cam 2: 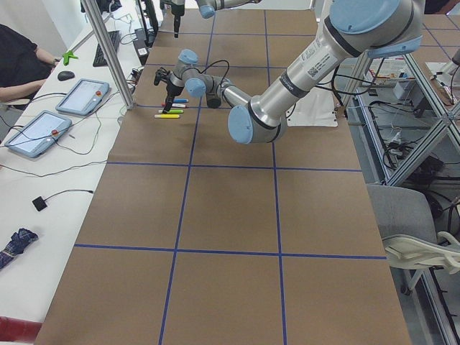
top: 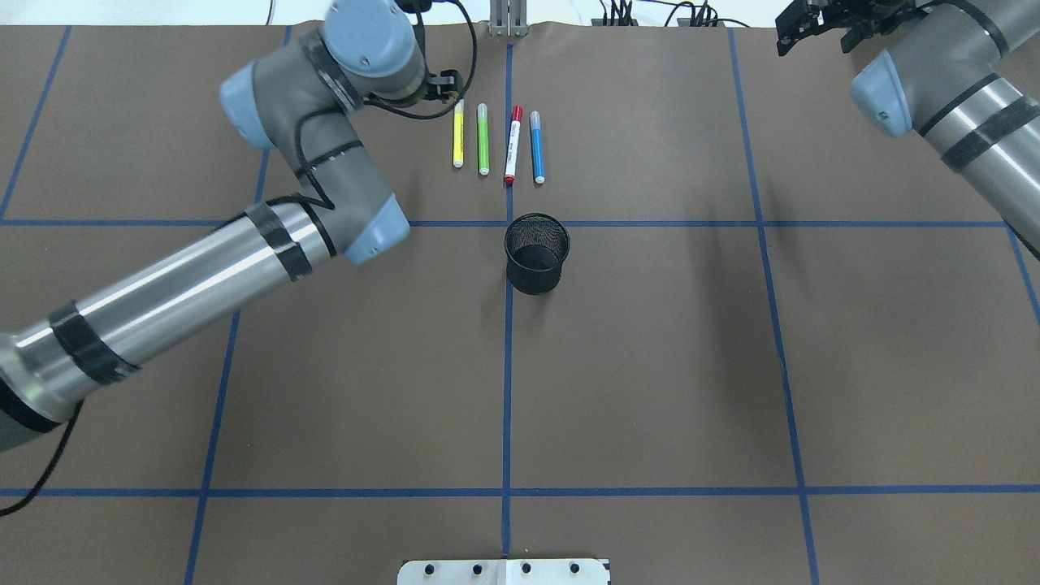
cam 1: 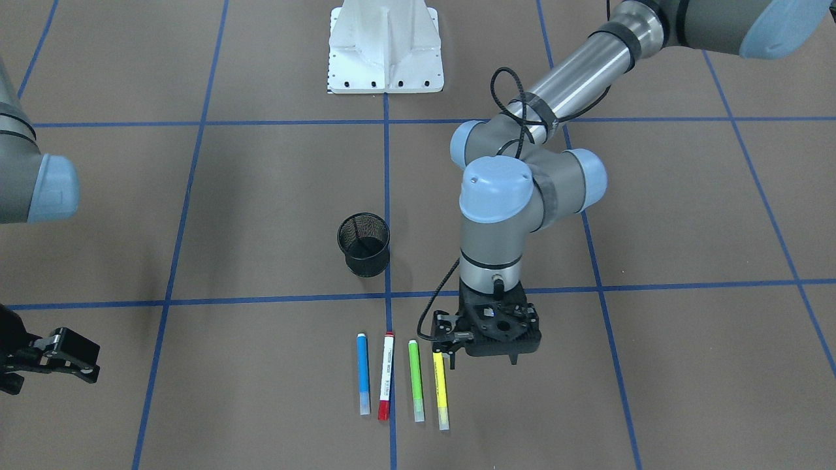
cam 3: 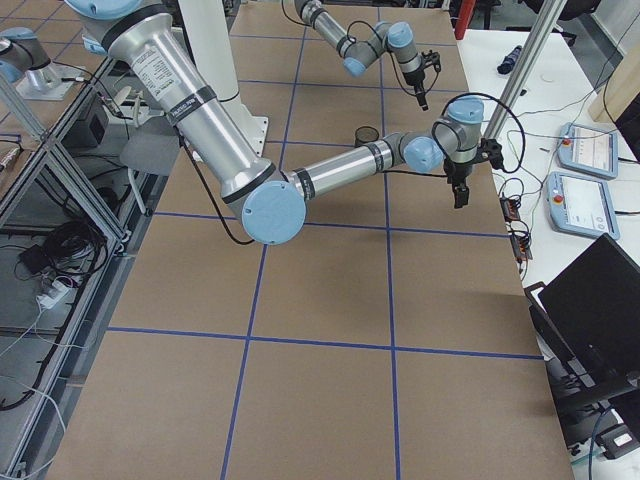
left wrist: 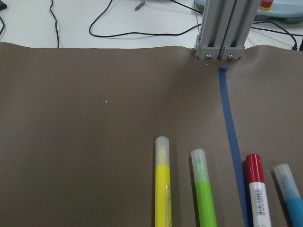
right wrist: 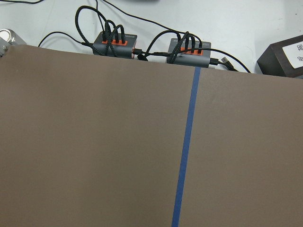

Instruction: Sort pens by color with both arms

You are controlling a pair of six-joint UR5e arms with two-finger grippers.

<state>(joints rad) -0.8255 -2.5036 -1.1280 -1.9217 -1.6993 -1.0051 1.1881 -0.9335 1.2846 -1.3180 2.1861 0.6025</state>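
The fingers of the left gripper point(cam 1: 448, 347) were spread; they pointed down and the wrist hid them from above, and its own camera showed none of them. They hung by the far end of the yellow pen point(cam 1: 441, 388), holding nothing that could be seen. That pen lay leftmost in a row of four parallel pens on the far part of the table point(cam 1: 261, 196), caps pointing away from the robot. To its right lay the green pen point(cam 1: 415, 378), then the white pen point(cam 1: 386, 375) with its red cap along the blue tape line point(cam 1: 386, 196), then the blue pen point(cam 1: 362, 372). A black mesh cup point(cam 1: 364, 245) stood upright on that line, nearer the robot. The left arm point(top: 203, 268) reached out from the near left. The right gripper point(cam 1: 72, 358), its fingers also spread, hung at the far right, well apart from the pens, on the right arm point(top: 951, 106).
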